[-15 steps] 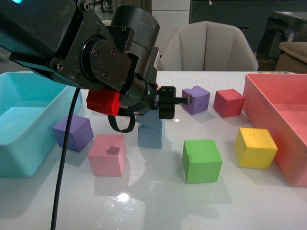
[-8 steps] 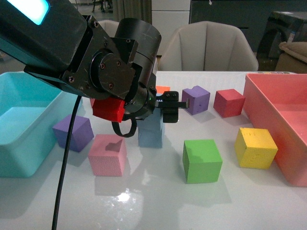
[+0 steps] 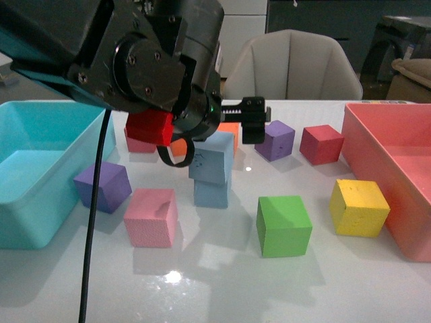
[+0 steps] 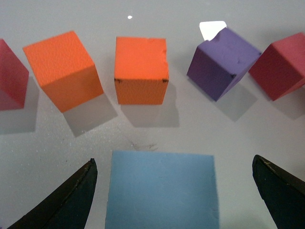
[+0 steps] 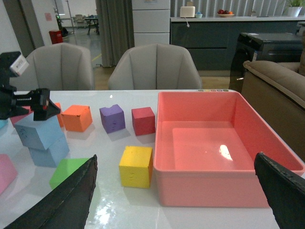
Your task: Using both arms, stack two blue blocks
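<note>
The front and right wrist views show the upper blue block point(image 5: 38, 131) skewed on the lower point(image 5: 49, 153); left gripper point(image 4: 174, 191) released, right gripper point(image 5: 176, 200) spread.

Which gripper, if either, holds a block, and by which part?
Neither: the left gripper is open, apart from the upper blue block; the right gripper is open and empty.

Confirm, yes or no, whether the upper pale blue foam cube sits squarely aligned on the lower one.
No: in the front view the upper pale blue foam cube sits tilted and twisted on the lower pale blue foam cube, overhanging its edge.
</note>
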